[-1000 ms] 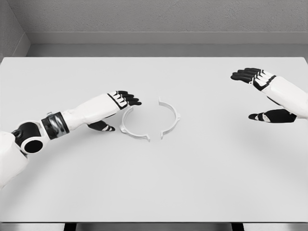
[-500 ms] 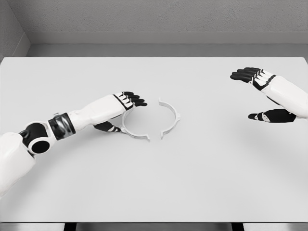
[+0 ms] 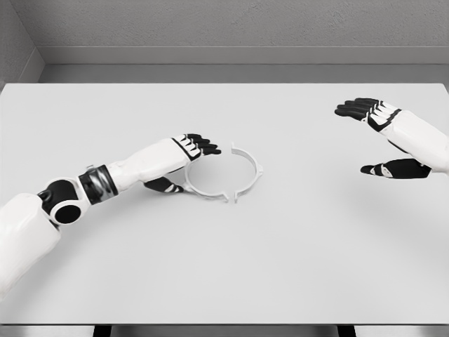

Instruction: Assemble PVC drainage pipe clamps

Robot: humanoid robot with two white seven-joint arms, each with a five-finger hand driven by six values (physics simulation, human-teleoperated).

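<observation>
Counting two white clamp halves on the table (image 3: 295,267), both half-rings, lying flat near the middle. Counting two hands as well.

Reaching in from the lower left, the left hand (image 3: 184,156), fingers stretched forward and loosely spread, thumb tucked low against the tabletop, gripping nothing. Lying right under and just ahead of those fingertips, the left clamp half (image 3: 205,189), its upper end hidden beneath the fingers, its curve sweeping past the thumb side and ending in a small tab toward the other piece. Hard telling whether the fingers are actually touching it.

Sitting just beyond the left fingertips, the right clamp half (image 3: 250,173), facing its partner, lower tabs nearly meeting, a narrow gap showing at the top.

Hovering well off on the far side, the right hand (image 3: 382,137), fingers extended, thumb dropped below, wide open and holding nothing, well apart from both halves.
</observation>
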